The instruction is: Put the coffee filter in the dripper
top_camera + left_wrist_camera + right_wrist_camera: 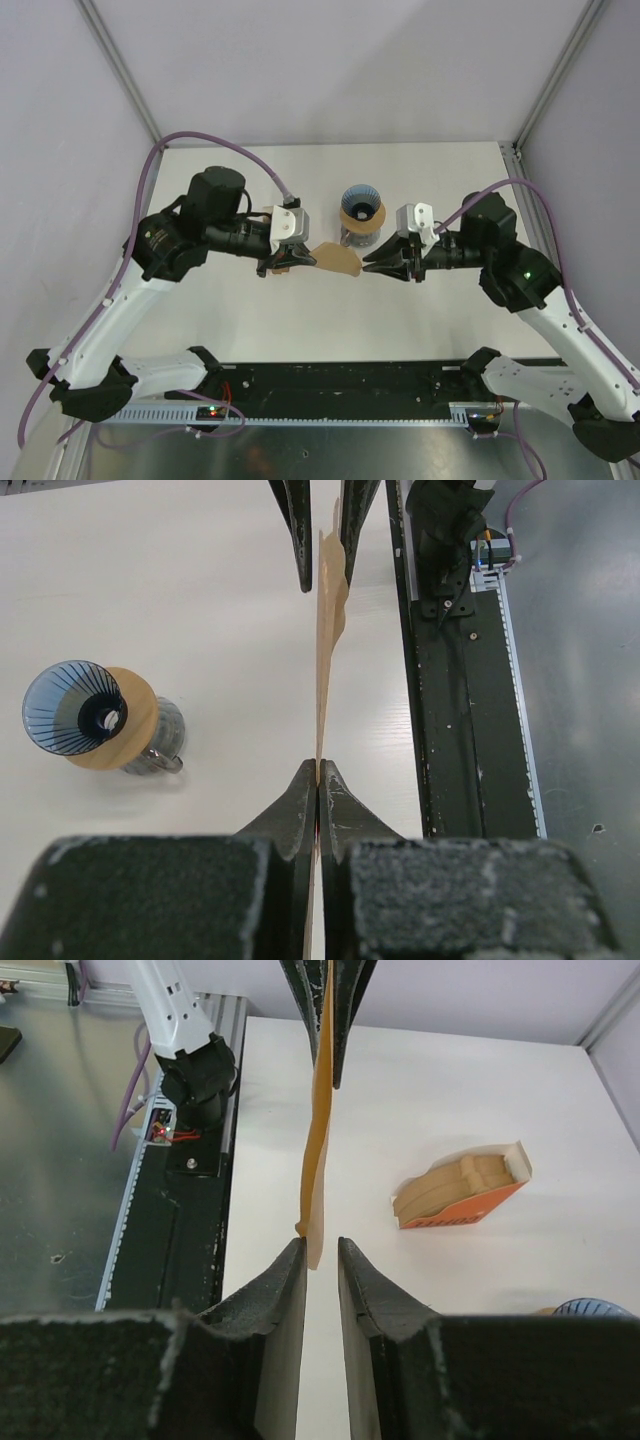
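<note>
The left gripper [318, 777] is clamped tight on the coffee filter [328, 630], its 2 fingers pressed together on 1 end of the thin brown sheet. The sheet is held above the tabletop [180, 580] and stretches out edge-on from that pinch toward the other arm. At its far end the right gripper [321, 1260] faces the left one, its jaws parted with a narrow gap, and the filter's free corner sits inside that gap. The corner lies close to 1 finger [285, 1295], though from this angle I cannot tell whether paper and finger actually touch. From above, the filter spans the space between the 2 grippers as a tan fan shape, roughly level. The dripper [70, 708], a blue ribbed cone with its mouth up, stands just beyond the filter on the side away from the arm bases. It is between the 2 grippers and apart from the sheet. It is seated in a tan wooden collar [130, 725] on top of a clear glass jug [165, 745] that rests on the tabletop. Farther out, the right wrist view shows an orange box [455, 1210] lying on the tabletop with a stack of brown filters inside.
</note>
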